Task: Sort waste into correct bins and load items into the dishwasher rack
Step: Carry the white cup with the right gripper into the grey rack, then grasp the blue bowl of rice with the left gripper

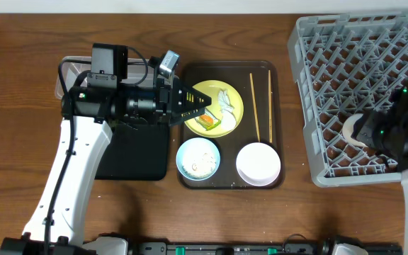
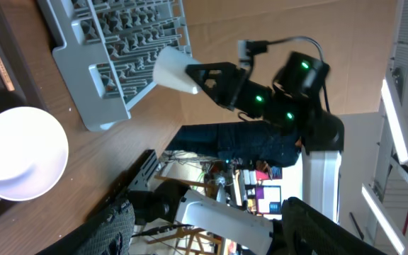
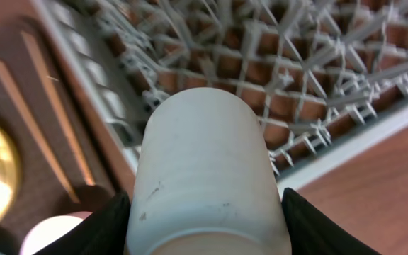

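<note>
My right gripper [image 1: 360, 132] is shut on the small white cup [image 1: 350, 132] and holds it over the front left part of the grey dishwasher rack [image 1: 331, 42]. In the right wrist view the cup [image 3: 207, 163] fills the space between the fingers [image 3: 207, 230]. My left gripper [image 1: 207, 106] is open and empty above the left edge of the pale-yellow plate [image 1: 236, 117]. The plate holds the green-and-orange wrapper [image 1: 208, 124] and the white scrap [image 1: 225, 101]. The light-blue bowl [image 1: 198, 158] has rice grains in it. The white bowl [image 1: 258, 163] and the chopsticks [image 1: 254, 106] lie nearby.
Plate, bowls and chopsticks sit on a dark brown serving tray [image 1: 278, 127]. The black tray [image 1: 137, 156] lies left of it. The clear tub [image 1: 61, 76] is mostly hidden under my left arm. The left wrist view shows its open fingers [image 2: 211, 234], the white bowl [image 2: 20, 152] and the rack [image 2: 112, 57].
</note>
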{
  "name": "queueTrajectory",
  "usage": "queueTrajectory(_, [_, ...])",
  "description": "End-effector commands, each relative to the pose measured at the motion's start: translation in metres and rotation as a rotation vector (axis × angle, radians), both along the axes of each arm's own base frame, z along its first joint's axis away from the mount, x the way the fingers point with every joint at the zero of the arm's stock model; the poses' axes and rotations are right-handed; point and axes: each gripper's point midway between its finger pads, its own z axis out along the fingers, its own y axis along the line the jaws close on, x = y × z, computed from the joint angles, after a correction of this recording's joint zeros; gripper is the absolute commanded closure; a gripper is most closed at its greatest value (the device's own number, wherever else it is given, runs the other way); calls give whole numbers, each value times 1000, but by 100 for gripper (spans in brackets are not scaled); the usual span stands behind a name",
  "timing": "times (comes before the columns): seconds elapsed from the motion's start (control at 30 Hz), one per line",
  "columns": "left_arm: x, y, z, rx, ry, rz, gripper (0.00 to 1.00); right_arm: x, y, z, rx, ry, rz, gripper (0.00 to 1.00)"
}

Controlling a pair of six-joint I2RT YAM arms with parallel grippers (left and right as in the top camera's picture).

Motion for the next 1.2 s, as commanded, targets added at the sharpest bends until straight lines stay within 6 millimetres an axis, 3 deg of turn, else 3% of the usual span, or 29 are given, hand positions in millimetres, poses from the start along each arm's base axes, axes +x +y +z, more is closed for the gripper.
queueTrajectory(0.0, [1,1,3,3,-17,4,31,7,-4,-14,-18,65,-26,54])
queueTrajectory(0.23, [3,1,1,17,-19,13,30,24,25,-48,34,166,71,50])
queueTrajectory(0.37, [8,4,-10,76,-6,52,30,27,19,-57,-17,201,41,15])
queueTrajectory(0.43, [11,6,-20,130,6,83,30,30,19,-55,-9,183,29,7])
queueTrajectory(0.53, [16,9,-37,235,15,131,30,38,26,-38,20,117,51,4])
queueTrajectory(0.67, [19,10,-61,390,7,176,30,49,54,4,112,-28,211,3])
queueTrajectory(0.77, [19,19,-94,629,-4,233,31,52,85,41,223,-173,351,2])
queueTrajectory(0.9, [10,37,-136,1008,-22,297,35,48,111,78,323,-316,455,1])
queueTrajectory(1.0, [-1,27,-157,1145,-38,273,39,42,117,91,352,-356,470,1])
queueTrajectory(1.17, [-19,-6,-202,1264,51,252,46,36,118,93,362,-356,456,1])
